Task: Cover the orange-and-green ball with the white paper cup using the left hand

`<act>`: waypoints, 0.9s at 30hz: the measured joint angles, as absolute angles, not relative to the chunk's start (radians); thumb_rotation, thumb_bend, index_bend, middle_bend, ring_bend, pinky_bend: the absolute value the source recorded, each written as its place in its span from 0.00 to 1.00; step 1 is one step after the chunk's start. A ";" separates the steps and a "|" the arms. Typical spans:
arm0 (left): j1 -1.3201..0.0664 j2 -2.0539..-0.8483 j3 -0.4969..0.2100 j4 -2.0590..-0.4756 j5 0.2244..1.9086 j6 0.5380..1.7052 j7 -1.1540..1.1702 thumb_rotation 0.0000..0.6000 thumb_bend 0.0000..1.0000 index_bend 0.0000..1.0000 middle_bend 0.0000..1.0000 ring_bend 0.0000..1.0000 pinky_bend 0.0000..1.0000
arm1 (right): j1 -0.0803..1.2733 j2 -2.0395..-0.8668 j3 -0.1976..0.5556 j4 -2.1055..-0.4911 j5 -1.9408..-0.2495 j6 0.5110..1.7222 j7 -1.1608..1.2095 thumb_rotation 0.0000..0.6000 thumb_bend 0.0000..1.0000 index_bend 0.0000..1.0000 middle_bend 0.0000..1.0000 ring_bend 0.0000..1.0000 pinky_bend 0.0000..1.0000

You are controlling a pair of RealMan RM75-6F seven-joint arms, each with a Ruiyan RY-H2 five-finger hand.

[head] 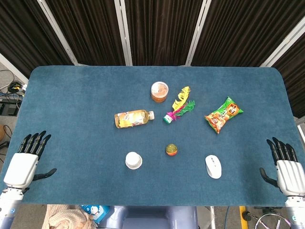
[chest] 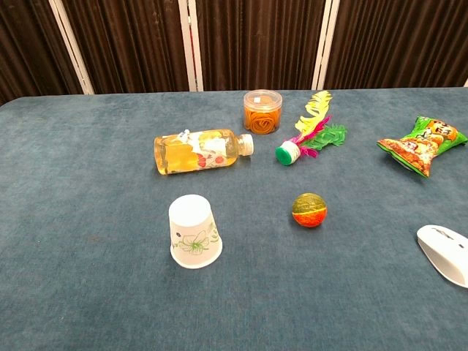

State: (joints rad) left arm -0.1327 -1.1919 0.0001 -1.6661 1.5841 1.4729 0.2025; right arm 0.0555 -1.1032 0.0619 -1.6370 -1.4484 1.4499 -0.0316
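You have one white paper cup (chest: 194, 232), one orange-and-green ball (chest: 309, 210), one bottle (chest: 201, 151), one round tub (chest: 262, 111), one feather shuttlecock (chest: 308, 137), one snack bag (chest: 422, 145) and one mouse (chest: 445, 252).

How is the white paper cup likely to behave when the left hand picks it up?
The paper cup stands upside down on its wide mouth, so it probably sits stable until lifted. Thin paper walls suggest it is light and may crush under a firm squeeze. The ball beside it is round and could roll if the cup's rim bumps it.
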 measured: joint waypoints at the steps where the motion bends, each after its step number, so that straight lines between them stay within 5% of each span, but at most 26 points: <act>1: -0.133 -1.192 0.000 -1.666 1.584 1.473 0.202 1.00 0.07 0.00 0.00 0.00 0.00 | 0.055 -1.103 0.062 -1.637 -1.448 1.450 -0.032 1.00 0.35 0.00 0.00 0.00 0.03; 14: -0.138 -1.186 0.006 -1.666 1.601 1.466 0.203 1.00 0.07 0.00 0.00 0.00 0.01 | 0.056 -1.104 0.062 -1.640 -1.446 1.448 -0.035 1.00 0.35 0.00 0.00 0.00 0.03; 27: -0.275 -1.140 -0.021 -1.800 1.626 1.276 0.272 1.00 0.13 0.04 0.13 0.12 0.23 | 0.057 -1.102 0.068 -1.642 -1.431 1.442 -0.025 1.00 0.35 0.00 0.00 0.00 0.03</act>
